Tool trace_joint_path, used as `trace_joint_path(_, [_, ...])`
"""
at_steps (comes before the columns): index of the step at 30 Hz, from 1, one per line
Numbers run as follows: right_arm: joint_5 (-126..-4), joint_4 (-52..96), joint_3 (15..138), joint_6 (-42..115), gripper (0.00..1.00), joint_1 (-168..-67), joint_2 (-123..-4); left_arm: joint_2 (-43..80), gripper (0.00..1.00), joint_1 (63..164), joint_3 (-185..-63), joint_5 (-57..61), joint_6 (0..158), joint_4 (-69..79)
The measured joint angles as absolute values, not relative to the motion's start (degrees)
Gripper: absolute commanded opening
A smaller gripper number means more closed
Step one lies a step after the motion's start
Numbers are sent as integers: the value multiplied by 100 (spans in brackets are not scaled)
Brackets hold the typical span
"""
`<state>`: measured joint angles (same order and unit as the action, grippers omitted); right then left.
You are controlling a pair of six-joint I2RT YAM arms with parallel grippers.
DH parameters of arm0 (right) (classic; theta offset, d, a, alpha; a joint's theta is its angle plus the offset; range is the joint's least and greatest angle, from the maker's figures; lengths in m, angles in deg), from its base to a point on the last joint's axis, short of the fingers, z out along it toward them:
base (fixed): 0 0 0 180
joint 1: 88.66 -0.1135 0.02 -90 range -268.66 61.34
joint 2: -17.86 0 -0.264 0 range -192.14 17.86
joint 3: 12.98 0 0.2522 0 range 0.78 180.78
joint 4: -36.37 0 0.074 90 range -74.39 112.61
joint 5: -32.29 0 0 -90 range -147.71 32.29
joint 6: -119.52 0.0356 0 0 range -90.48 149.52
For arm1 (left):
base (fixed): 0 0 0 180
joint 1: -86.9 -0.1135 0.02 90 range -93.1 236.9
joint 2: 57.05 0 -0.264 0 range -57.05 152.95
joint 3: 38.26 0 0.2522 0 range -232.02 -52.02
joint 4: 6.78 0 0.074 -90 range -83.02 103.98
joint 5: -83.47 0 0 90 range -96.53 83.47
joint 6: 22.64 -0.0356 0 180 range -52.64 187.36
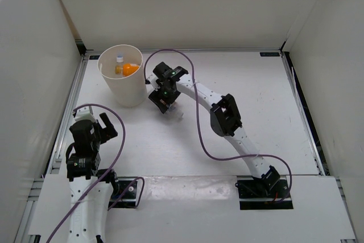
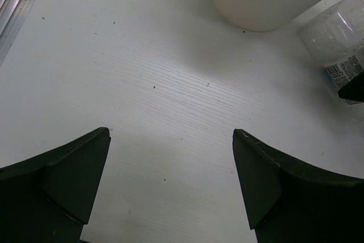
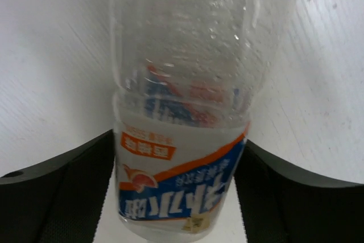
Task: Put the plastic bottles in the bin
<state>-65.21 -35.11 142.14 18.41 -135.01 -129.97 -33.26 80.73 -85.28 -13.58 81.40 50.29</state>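
Bin [image 1: 128,92]: holds orange bottle [image 1: 129,69] and white-capped bottle [image 1: 119,59]. Blue-label bottle [image 3: 182,192]: right of bin, between right gripper's closing jaws. Left gripper [image 2: 170,135]: near bin, jaws spread wide.

**Inspector:** Left arm [image 1: 83,140], condition?

**Recorder:** Folded close over its base, wrist tilted well away from straight down. Left gripper [image 2: 170,134] has its jaws spread wide.

**Inspector:** Right arm [image 1: 227,119]?

**Recorder:** Reaching forward and left, elbow raised, wrist pitched down. Right gripper [image 3: 179,140] has its jaws closing around the clear blue-label bottle [image 3: 182,189].
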Motion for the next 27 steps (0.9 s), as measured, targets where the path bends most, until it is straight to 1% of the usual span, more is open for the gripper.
trace_joint_path(2, [-6458,-3607,14214,1738,70,-13483,-13017,-3326,99,8073,-8528,-1360,8140,5029])
trace_joint_path(3, [-6419,-3646,14214,1686,61,-13472,-13017,-3326,99,8073,-8528,-1360,8140,5029])
trace_joint_path(4, [-6384,-3679,14214,1633,57,-13459,-13017,-3326,99,8073,-8528,-1362,8142,5029])
trace_joint_path(6, [-6336,-3740,14214,1576,53,-13439,-13017,-3326,99,8073,-8528,-1362,8142,5029])
trace_joint_path(8, [-6294,-3756,14214,1528,53,-13413,-13017,-3326,99,8073,-8528,-1364,8147,5029])
trace_joint_path(11, [-6189,-3756,14214,1520,44,-13396,-13017,-3328,99,8073,-8528,-1371,8158,5031])
trace_joint_path(12, [-6134,-3751,14214,1557,36,-13385,-13017,-3328,99,8073,-8528,-1375,8160,5031])
trace_joint_path(14, [-5968,-3718,14218,1673,32,-13339,-13017,-3326,99,8073,-8528,-1386,8160,5031])
trace_joint_path(15, [-5894,-3681,14223,1771,28,-13293,-13017,-3326,99,8073,-8528,-1391,8160,5029])
trace_joint_path(18, [-5759,-3408,14223,2282,0,-13004,-13017,-3326,99,8086,-8528,-1402,8162,5029])
trace_joint_path(21, [-5566,-2982,14229,2457,0,-12550,-13014,-3326,99,8086,-8528,-1402,8160,5029])
trace_joint_path(25, [-5289,-1874,14148,2588,0,-12038,-12916,-3326,99,8086,-8528,-1402,8160,5029])
trace_joint_path(27, [-5046,-1205,14146,2573,0,-11938,-12850,-3326,99,8086,-8528,-1402,8162,5029])
